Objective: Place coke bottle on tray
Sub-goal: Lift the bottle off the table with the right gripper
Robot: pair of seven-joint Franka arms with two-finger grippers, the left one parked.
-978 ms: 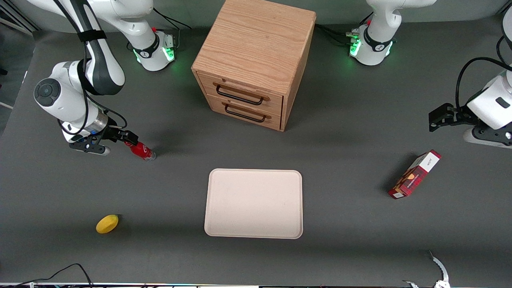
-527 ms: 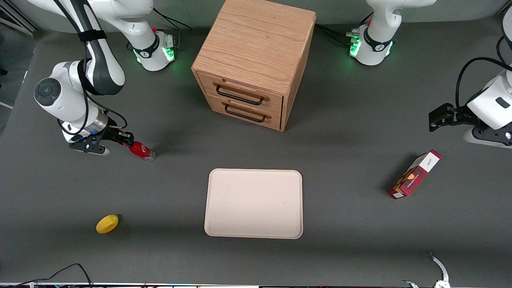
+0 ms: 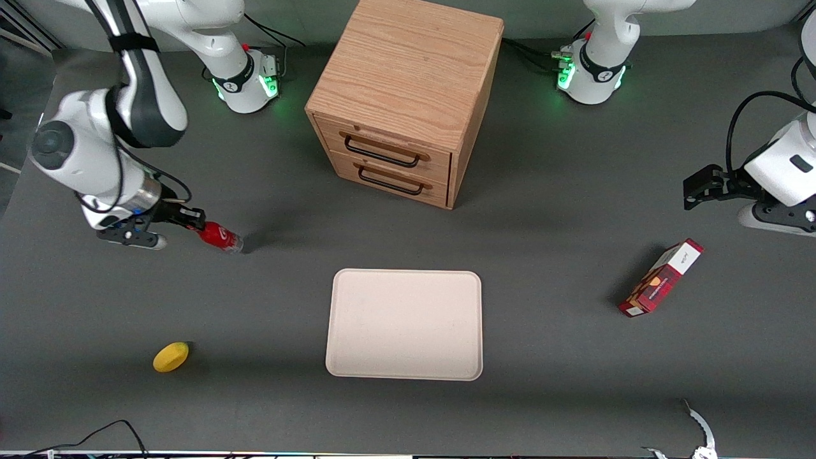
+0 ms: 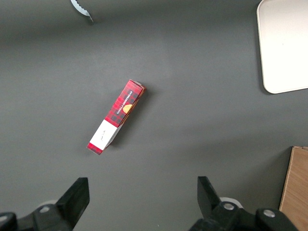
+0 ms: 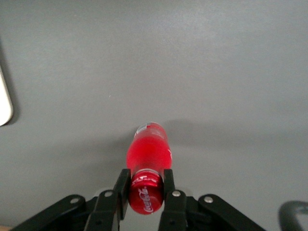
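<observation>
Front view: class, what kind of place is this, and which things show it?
Probably a robotics lab test bench: bolted-down arm bases, a gripper clamped on a coke bottle, and staged props, a tray and a wooden drawer cabinet, on a grey table.

The coke bottle (image 3: 220, 236) is held at its cap by the gripper (image 3: 193, 225) toward the working arm's end of the table (image 3: 561, 357). The tray (image 3: 404, 324) is seen nearer to the camera than the wooden cabinet (image 3: 404, 95), well apart from the bottle. A lemon (image 3: 171, 356) and a red carton (image 3: 661, 278) lie on the table.
</observation>
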